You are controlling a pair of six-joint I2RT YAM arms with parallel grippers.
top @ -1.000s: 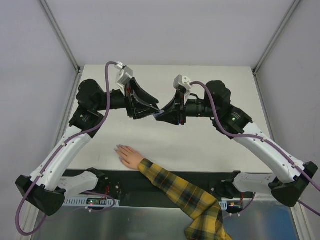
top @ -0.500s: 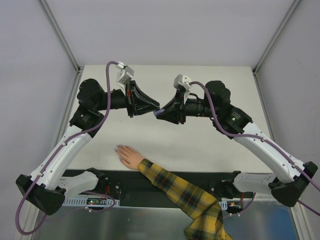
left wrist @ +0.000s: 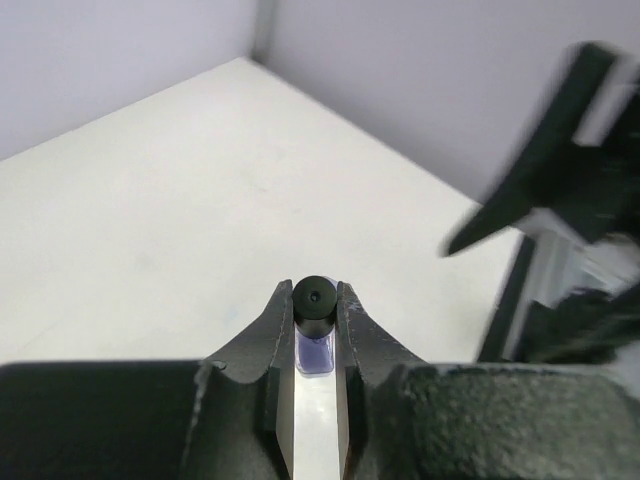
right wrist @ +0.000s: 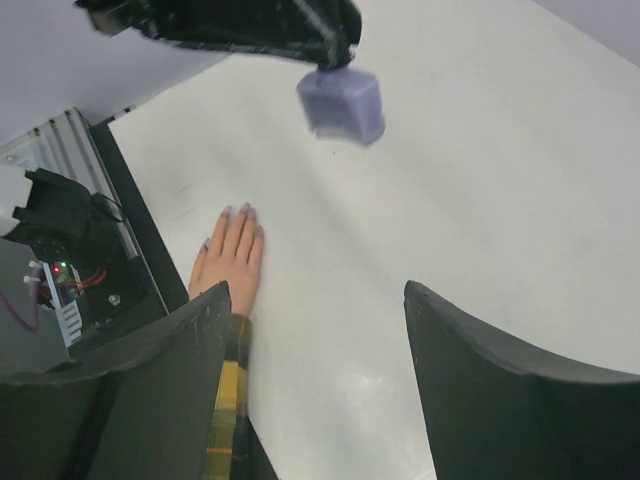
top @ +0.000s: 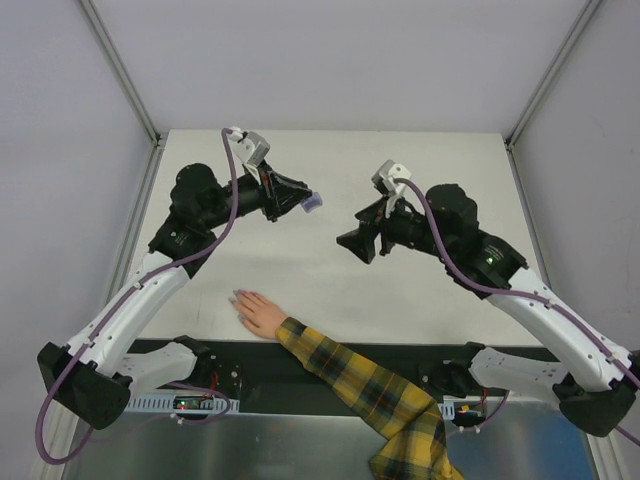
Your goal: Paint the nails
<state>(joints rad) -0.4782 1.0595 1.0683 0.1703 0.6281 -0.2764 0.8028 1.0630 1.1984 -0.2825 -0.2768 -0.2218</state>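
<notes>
The peach mannequin hand (top: 258,313) lies flat near the table's front edge, its plaid sleeve (top: 370,390) running off to the lower right. The nails (top: 238,296) are tiny pale tips pointing up-left; they also show in the right wrist view, nails (right wrist: 240,212). My left gripper (top: 303,200) hovers above the table, shut on the small purple polish bottle (top: 311,202). The bottle (left wrist: 315,350) with its black cap (left wrist: 315,298) sits pinched between the fingers. My right gripper (top: 352,243) hangs open and empty a short way right of the bottle (right wrist: 340,100).
The white table (top: 420,160) is bounded by grey walls at the back and sides. A black rail with electronics (top: 200,385) runs along the front edge by the arm bases. The right arm (left wrist: 570,150) shows blurred in the left wrist view.
The two grippers, tip to tip a second ago, have parted. The right one opened and drew back right and down; the left one pulled back left, keeping the bottle.
</notes>
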